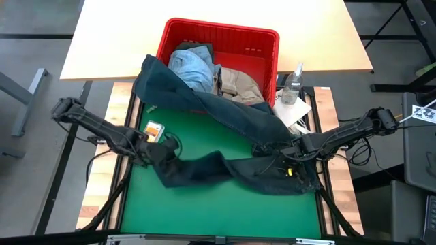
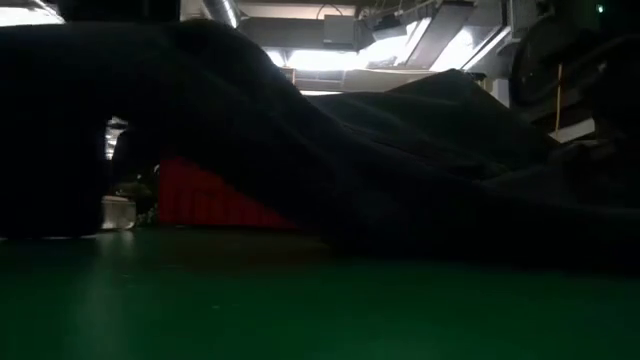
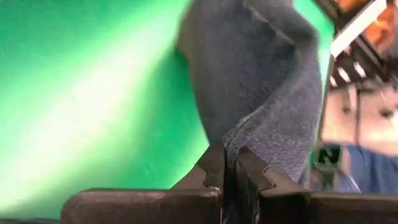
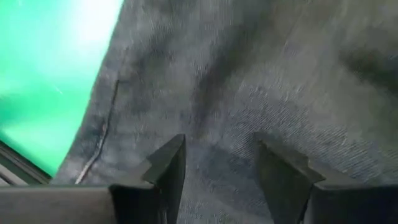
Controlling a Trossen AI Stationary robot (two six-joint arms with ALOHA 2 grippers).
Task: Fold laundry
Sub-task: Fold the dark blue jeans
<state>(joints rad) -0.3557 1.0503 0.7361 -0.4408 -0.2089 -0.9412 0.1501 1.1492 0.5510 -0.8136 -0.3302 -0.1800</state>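
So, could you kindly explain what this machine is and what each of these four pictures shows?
It is a robot with two dark arms at a table covered by a green mat. One picture looks straight down, one looks level across the mat, and two come from cameras on the wrists. A pair of dark navy jeans trails from the red plastic basket onto the mat; light blue denim and a beige khaki piece lie inside the basket. The left gripper is pinched shut on a fold of the jeans. The right gripper is open, right over the jeans' fabric.
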